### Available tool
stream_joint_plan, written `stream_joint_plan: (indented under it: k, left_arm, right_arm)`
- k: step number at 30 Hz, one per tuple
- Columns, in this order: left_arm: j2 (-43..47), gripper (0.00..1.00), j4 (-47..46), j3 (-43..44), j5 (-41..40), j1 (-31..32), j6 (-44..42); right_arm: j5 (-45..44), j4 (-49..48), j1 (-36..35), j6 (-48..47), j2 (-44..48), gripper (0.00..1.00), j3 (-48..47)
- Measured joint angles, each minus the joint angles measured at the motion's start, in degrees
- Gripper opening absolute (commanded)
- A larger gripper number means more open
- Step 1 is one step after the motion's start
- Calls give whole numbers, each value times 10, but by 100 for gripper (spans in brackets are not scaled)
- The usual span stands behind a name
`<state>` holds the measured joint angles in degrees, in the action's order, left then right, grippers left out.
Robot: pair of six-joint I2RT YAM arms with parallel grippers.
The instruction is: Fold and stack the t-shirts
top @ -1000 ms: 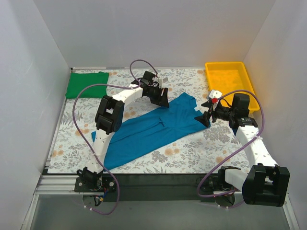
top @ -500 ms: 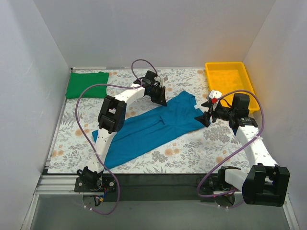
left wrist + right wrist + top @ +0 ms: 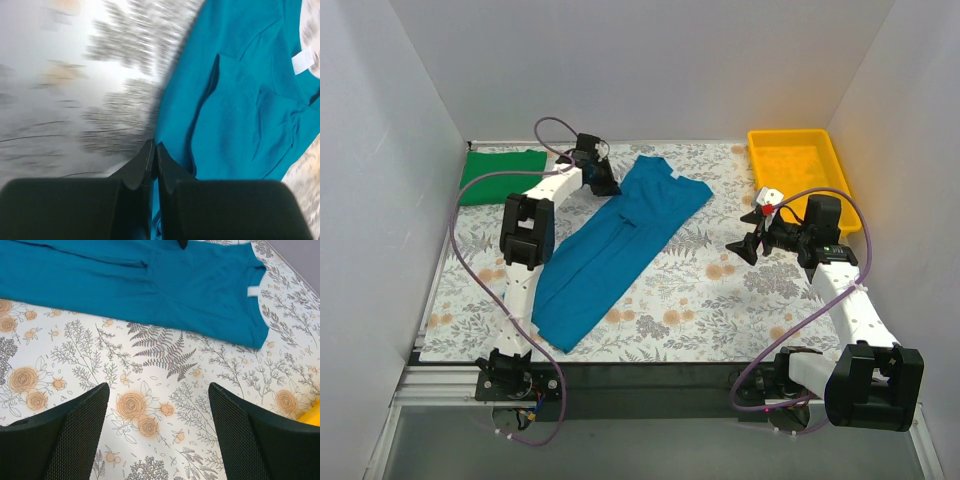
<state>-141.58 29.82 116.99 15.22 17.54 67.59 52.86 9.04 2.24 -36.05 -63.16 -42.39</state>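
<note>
A floral-patterned table [image 3: 720,300] is seen from above, with two robot arms mounted at its near edge. A green t-shirt [image 3: 502,175] lies in the far left corner as a flat, neat rectangle and looks already folded. A teal t-shirt [image 3: 610,245] lies as a long, narrow band running diagonally from the near left toward the far middle, collar end farthest away, with a white label [image 3: 253,291] showing at the neck. Its sides appear to be folded inward, so it seems only partly folded. The left gripper [image 3: 603,183] sits at the far left edge of this shirt, its fingers pressed together with teal cloth showing between them in the wrist view, so it appears to pinch the shirt's edge. The right gripper [image 3: 745,245] hovers over bare table to the right, well apart from the shirt, its fingers spread wide and holding nothing. A yellow tray [image 3: 757,150] stands in the far right corner. Left to do, by the look of it: fold the teal shirt across its length and stack the two shirts.
</note>
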Motion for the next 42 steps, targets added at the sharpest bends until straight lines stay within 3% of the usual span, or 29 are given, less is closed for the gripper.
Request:
stream_joint_plan:
  k: [4,5,13,15,19,23,27,34,42]
  left_arm:
    - [29,32,-19,-42,-40,-33,19]
    - [40,46,-20,-53,-54,-37,21]
    - [185,69,-51,-191,-123,-49,-25]
    - [272,80,-73,-260,-143,-52,-52]
    - [503,90,-132,-407,-179,-62,-92]
    - [766,92,-195,-582,-184,-82,-105]
    - [928,92,-204,-707,-193,-89,-106]
    - [989,92,-149,-810,-213,-88,-106]
    - [1025,92,-148,-810,-257,-88,-108]
  right_arm:
    - [0,0,0,-2,0,87,0]
    - [0,0,0,-2,-1,86,1]
    - [44,41,-18,-70,-27,85,1]
    - [37,63,-67,-116,-38,85,2]
    - [-47,87,-257,-203,-68,85,2]
    - [-149,108,-412,-268,-125,85,-14]
    - [-229,121,-515,-305,-197,82,-73]
    - [-324,115,-653,-312,-295,78,-155]
    - [-405,78,-703,-288,-380,77,-212]
